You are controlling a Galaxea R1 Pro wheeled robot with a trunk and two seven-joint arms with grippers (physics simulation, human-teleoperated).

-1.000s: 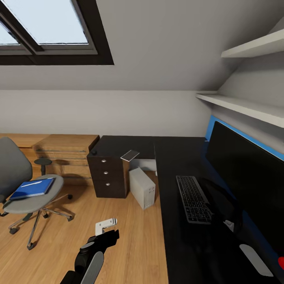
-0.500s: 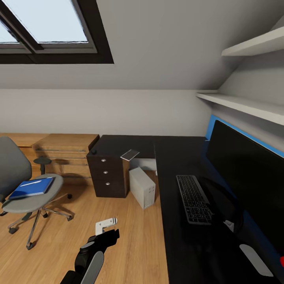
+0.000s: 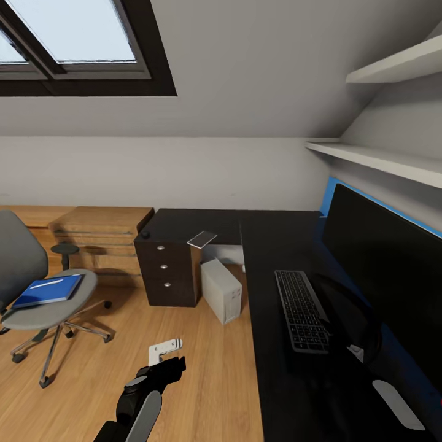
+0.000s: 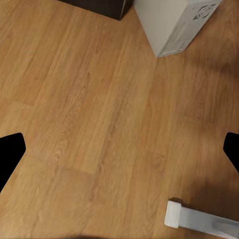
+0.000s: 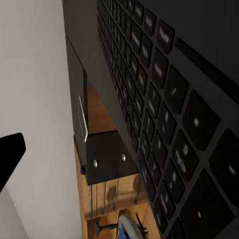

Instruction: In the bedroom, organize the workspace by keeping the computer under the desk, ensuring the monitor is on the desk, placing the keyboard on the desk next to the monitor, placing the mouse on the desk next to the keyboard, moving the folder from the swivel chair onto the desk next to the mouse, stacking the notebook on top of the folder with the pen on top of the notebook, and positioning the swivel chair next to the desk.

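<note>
Since a second ago the whole head view has crept slightly left and up (camera shift, objects unmoved). One swivel chair (image 3: 43,294) at 9 o'clock carries one blue folder (image 3: 49,290) with a pen (image 3: 46,284) on it. One white computer (image 3: 222,291) stands on the floor beside the drawer unit (image 3: 166,270), partly under the desk (image 3: 276,368). One keyboard (image 3: 301,309) and one monitor (image 3: 387,276) on the desk at 3 o'clock. Left gripper (image 3: 166,351) hangs over floor, fingers spread wide; right claw's state I cannot tell.
</note>
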